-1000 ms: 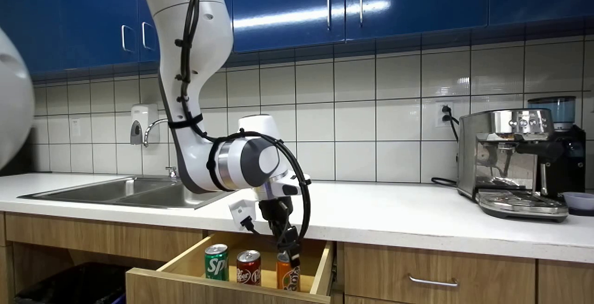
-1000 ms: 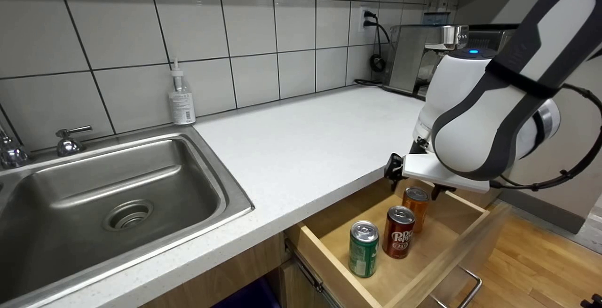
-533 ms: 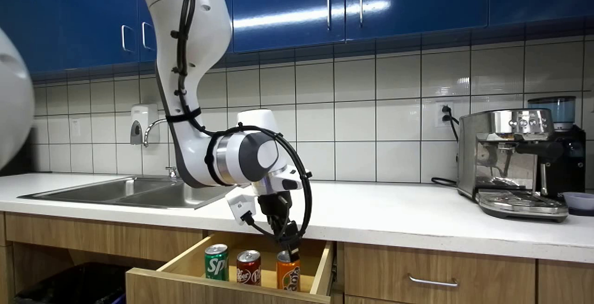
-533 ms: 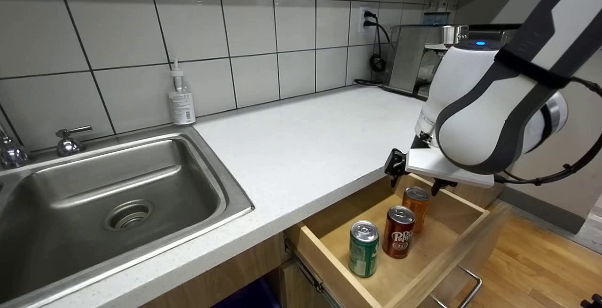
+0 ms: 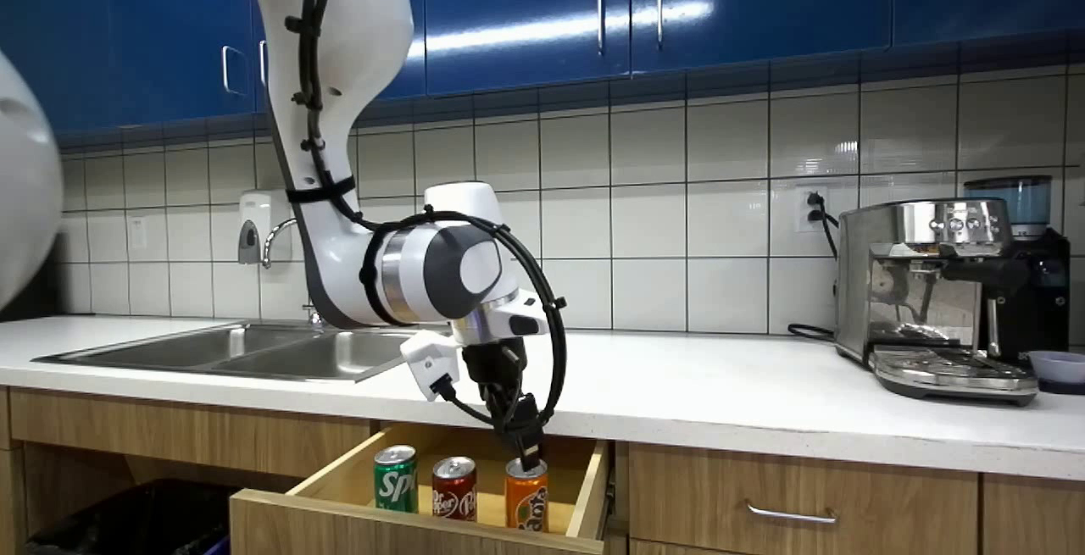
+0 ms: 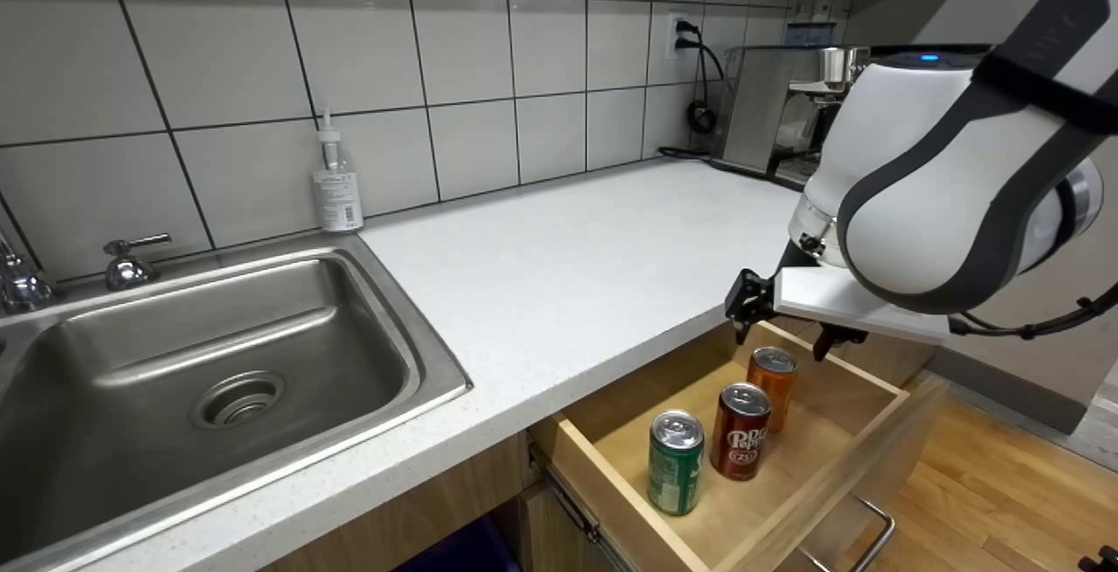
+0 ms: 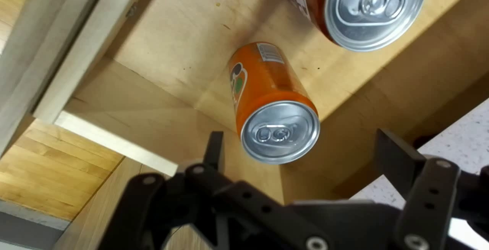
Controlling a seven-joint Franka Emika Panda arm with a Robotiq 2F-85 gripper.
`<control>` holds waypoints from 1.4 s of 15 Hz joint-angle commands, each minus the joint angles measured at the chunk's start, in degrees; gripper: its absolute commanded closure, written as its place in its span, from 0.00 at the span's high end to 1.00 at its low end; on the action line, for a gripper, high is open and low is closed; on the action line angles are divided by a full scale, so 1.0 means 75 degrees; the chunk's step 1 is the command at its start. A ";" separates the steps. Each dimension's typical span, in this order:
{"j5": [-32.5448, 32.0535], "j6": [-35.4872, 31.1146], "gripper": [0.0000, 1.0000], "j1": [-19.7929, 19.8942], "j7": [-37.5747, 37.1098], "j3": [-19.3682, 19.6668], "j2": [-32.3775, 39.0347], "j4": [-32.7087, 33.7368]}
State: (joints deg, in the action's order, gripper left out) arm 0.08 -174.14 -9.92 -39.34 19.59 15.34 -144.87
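My gripper stands open above the orange Fanta can, with nothing between its fingers. In the wrist view the can's silver lid lies ahead of the jaws, nearer the left finger than the right. The exterior views show the gripper just above that upright can; in an exterior view a fingertip overlaps its lid, and contact cannot be judged there. Beside it a dark red Dr Pepper can stands upright, then a green Sprite can. All stand in the pulled-out wooden drawer.
The white countertop overhangs the drawer's back, its edge close to one finger. A steel sink and a soap bottle lie to one side. A coffee machine stands on the counter. Blue cabinets hang above.
My gripper has risen from beside the orange can to above its lid, with a slight sideways shift. Its jaws have stayed open, and the cans have not moved.
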 commanded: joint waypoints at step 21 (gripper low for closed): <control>-0.0971 0.0440 1.00 -0.0140 0.2109 -0.0148 -0.2628 -0.1990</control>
State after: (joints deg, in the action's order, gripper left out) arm -7.19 -173.19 -10.52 -26.62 18.88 -0.35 -157.46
